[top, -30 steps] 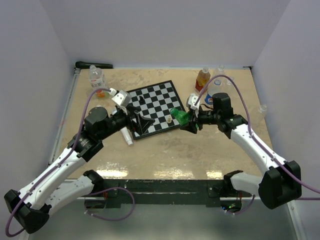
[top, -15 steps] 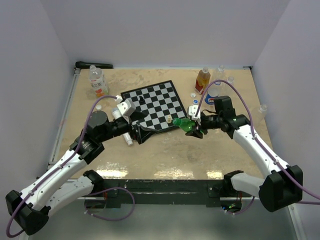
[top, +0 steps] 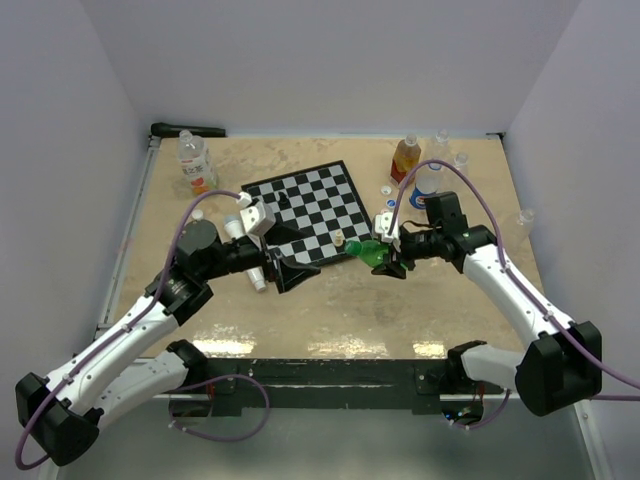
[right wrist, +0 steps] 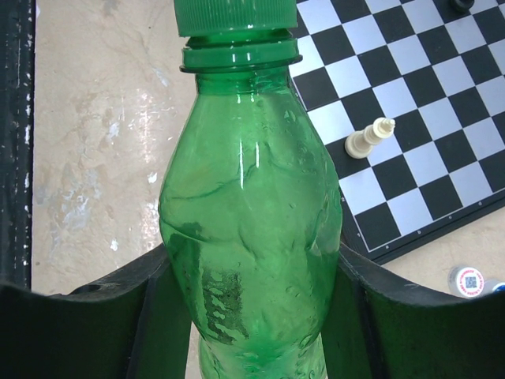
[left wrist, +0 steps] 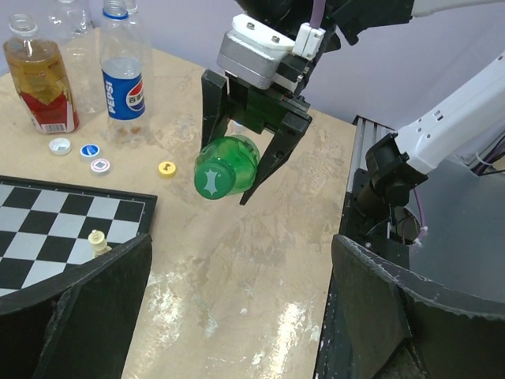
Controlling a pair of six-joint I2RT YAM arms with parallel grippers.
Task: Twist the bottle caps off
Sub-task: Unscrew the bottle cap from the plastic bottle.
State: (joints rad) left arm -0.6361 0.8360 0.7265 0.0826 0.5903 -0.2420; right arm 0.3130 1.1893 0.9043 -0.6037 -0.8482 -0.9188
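Note:
My right gripper (top: 388, 258) is shut on the body of a green bottle (top: 367, 251), holding it off the table. Its green cap (left wrist: 209, 180) is on the neck and points toward my left gripper (top: 291, 272). The right wrist view shows the bottle (right wrist: 252, 221) squeezed between both fingers, with the cap (right wrist: 235, 16) at the top edge. My left gripper (left wrist: 241, 241) is open and empty, a short way in front of the cap. Several loose caps, among them a blue one (left wrist: 89, 150) and a yellow one (left wrist: 166, 167), lie on the table.
A chessboard (top: 305, 210) lies mid-table with a white chess piece (top: 340, 238) at its near right corner. A white tube (top: 250, 265) lies under my left arm. An orange-labelled bottle (top: 404, 160) and a Pepsi bottle (top: 425, 185) stand back right, a clear bottle (top: 193, 155) back left.
My right gripper has carried the green bottle a little toward the near edge. My left gripper has moved right and nearer, closing in on the cap.

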